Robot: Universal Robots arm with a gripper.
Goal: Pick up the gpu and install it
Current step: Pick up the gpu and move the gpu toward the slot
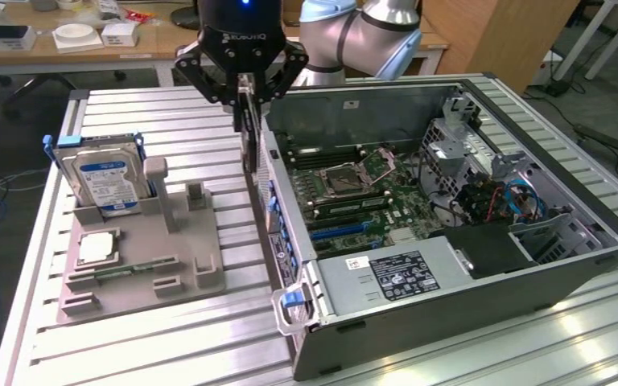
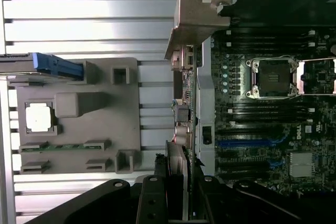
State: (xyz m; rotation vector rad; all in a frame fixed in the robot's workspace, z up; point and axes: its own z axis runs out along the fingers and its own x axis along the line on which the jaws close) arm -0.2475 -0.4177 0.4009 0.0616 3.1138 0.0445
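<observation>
Pinching the gpu [image 1: 251,145] edge-on beside the computer case [image 1: 470,301], the gripper [image 1: 250,96] should hold it upright and square to the motherboard [image 1: 357,189].

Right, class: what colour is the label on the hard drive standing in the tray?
The label is blue and white; clearest in the exterior view.

The end effector [image 1: 247,100] is black, gpu [image 1: 251,141] dark, holder [image 1: 180,241] grey, motherboard [image 1: 368,197] green.

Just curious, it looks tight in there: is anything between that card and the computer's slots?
Only the case wall: the card, held by the hand, hangs just outside it. The blue slots look uncovered.
</observation>
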